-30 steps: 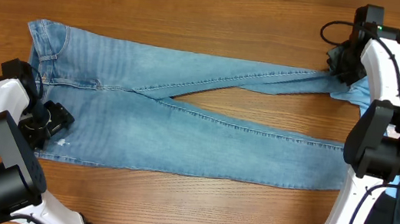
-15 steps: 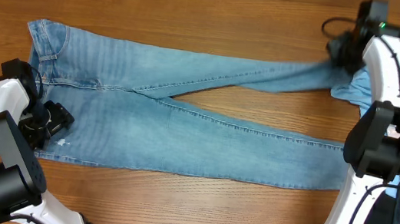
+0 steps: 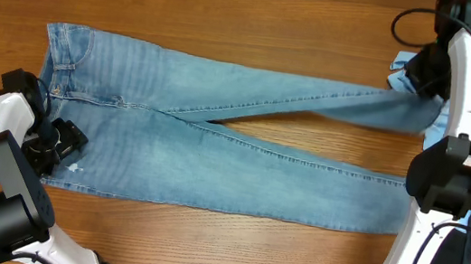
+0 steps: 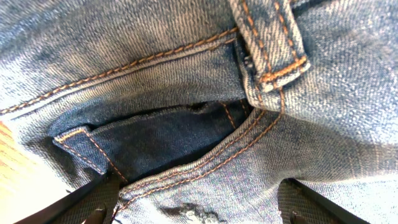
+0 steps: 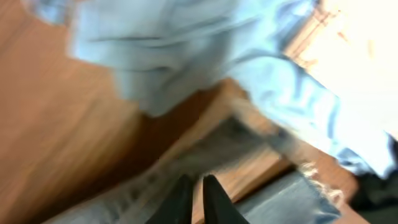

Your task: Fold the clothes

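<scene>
Your jeans lie flat on the table, and their long way runs from left to right. The waist is at the left and the two legs reach out to the right, split apart like a thin V. The right gripper is at the far right, at the end of the far leg. Its close-up view is blurry, but its fingers are almost together and they seem to pinch that leg end. So the right arm is the nearer one for the leg ends. The near leg lies toward the robot from that hand, and I think the far leg has to come that way to lie on top of it. The left gripper sits at the waist, over a front pocket. Its fingers are wide apart and it holds nothing. The jeans are pale blue with orange stitching, a belt loop and a small frayed spot by the pocket. A light blue shirt pokes out just beside the right gripper, so mind you do not grab it too.
</scene>
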Available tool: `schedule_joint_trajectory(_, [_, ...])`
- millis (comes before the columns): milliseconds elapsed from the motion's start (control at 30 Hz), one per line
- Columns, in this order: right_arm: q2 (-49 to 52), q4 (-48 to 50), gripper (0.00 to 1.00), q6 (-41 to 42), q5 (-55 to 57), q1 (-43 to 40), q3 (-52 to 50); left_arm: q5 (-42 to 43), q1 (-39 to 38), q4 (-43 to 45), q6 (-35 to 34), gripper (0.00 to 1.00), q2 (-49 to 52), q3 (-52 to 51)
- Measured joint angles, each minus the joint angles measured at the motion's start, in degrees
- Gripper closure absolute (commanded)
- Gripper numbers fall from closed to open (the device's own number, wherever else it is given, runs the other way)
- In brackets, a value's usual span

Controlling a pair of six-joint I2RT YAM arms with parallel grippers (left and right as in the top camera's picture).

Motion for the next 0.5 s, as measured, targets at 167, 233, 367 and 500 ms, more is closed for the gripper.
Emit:
schedule_joint_trajectory(167, [0.0,0.17,0.93,-0.02,3.3,-1.86,-5.14,0.11,0.0,0.0,0.0,0.15,0.0,0.0])
schedule_joint_trajectory(233, [0.09,0.76,0.91,-0.11,4.0,-2.58,-5.68,0.17,0.0,0.0,0.0,0.15,0.0,0.0])
schedule_joint_trajectory(367, [0.09,1.31,0.87,-0.22,4.13,-2.8,-5.7,0.17,0.0,0.0,0.0,0.15,0.0,0.0])
schedule_joint_trajectory(500, [0.09,3.56,0.81,-0.15,2.38,-2.75,-6.78,0.2,0.0,0.0,0.0,0.15,0.0,0.0])
